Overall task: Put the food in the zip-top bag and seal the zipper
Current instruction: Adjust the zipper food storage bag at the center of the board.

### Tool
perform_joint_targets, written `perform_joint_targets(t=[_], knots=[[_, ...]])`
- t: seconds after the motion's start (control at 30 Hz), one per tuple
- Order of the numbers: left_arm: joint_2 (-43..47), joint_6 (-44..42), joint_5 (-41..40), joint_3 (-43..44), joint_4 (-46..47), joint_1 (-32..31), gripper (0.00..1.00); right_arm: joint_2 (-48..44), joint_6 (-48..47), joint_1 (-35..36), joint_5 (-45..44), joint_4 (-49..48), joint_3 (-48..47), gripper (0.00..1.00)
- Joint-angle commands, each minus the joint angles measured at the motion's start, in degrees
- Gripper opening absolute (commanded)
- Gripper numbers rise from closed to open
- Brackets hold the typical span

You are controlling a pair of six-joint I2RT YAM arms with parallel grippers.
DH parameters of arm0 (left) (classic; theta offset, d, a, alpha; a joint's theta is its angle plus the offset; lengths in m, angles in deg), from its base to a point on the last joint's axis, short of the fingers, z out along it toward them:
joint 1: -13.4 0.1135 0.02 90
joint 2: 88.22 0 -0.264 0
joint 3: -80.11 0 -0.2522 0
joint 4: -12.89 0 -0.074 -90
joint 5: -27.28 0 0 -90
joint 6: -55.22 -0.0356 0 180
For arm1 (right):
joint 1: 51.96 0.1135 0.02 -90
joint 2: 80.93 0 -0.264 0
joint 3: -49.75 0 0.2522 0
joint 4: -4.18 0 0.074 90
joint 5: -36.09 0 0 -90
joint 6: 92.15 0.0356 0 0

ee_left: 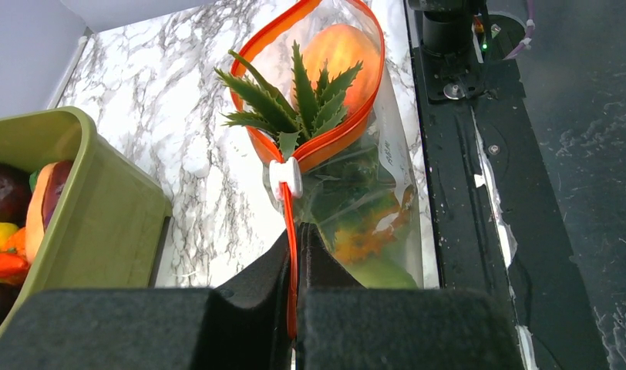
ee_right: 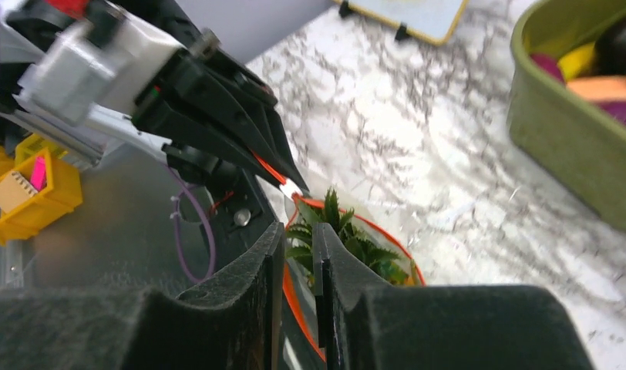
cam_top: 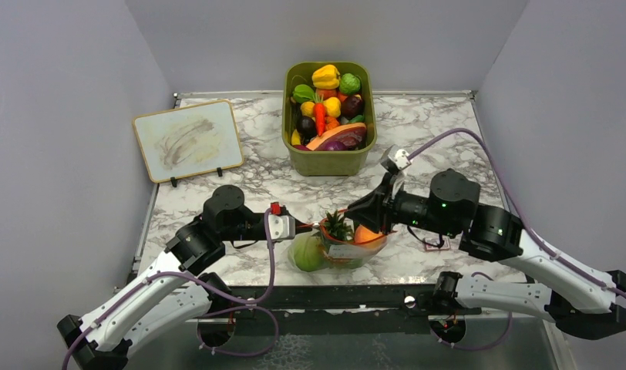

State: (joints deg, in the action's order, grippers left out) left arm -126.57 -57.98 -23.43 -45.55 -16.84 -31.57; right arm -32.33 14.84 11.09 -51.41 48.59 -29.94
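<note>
The zip-top bag (cam_top: 348, 250) stands near the table's front edge with its mouth open in a loop. Inside are a light-green ball (cam_top: 307, 253), an orange bumpy fruit (ee_left: 364, 231) with a green leafy top (ee_left: 294, 100), and a round orange-peach fruit (ee_left: 337, 50). My left gripper (ee_left: 294, 235) is shut on the orange-red zipper (ee_left: 293, 208), just behind its white slider (ee_left: 285, 177). My right gripper (ee_right: 298, 231) is narrowly open at the bag's far side, with nothing between its jaws. A second green ball is not visible.
An olive-green bin (cam_top: 329, 162) full of toy produce stands at the back centre, and shows in the left wrist view (ee_left: 102, 208) and the right wrist view (ee_right: 572, 146). A small whiteboard (cam_top: 188, 139) leans at the back left. The left arm (ee_right: 217, 100) is close to my right gripper.
</note>
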Motion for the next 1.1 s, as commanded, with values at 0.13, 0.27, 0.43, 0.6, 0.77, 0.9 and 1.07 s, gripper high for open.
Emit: perform_joint_targets(t=[0.13,0.27,0.43,0.6,0.77,0.9,1.07], knots=[[1.3,1.14,-0.43,-0.67,4.93,0.06,0.0,6.42,5.62,0.15,3.21,4.57,2.46,0.19],[1.64,2.31,-0.62,-1.06,6.5,0.06,0.0,9.11,6.42,0.09,7.04,2.0,4.59,0.19],[2.34,3.33,-0.36,-2.32,8.75,0.06,0.0,12.73,6.86,0.15,7.23,2.28,6.35,0.19],[3.08,4.2,-0.58,-3.55,10.65,0.07,0.0,15.13,8.35,0.19,10.44,-2.13,10.71,0.19],[4.53,5.02,-2.33,-4.0,12.4,0.01,0.0,19.63,9.27,0.28,11.9,-3.09,12.55,0.18],[5.48,4.95,-3.79,-3.65,13.0,0.06,0.0,22.85,9.45,0.45,10.68,-0.06,12.41,0.18],[6.22,4.74,-4.63,-3.66,12.3,0.06,0.0,24.89,11.13,0.54,2.03,5.87,12.84,0.18]])
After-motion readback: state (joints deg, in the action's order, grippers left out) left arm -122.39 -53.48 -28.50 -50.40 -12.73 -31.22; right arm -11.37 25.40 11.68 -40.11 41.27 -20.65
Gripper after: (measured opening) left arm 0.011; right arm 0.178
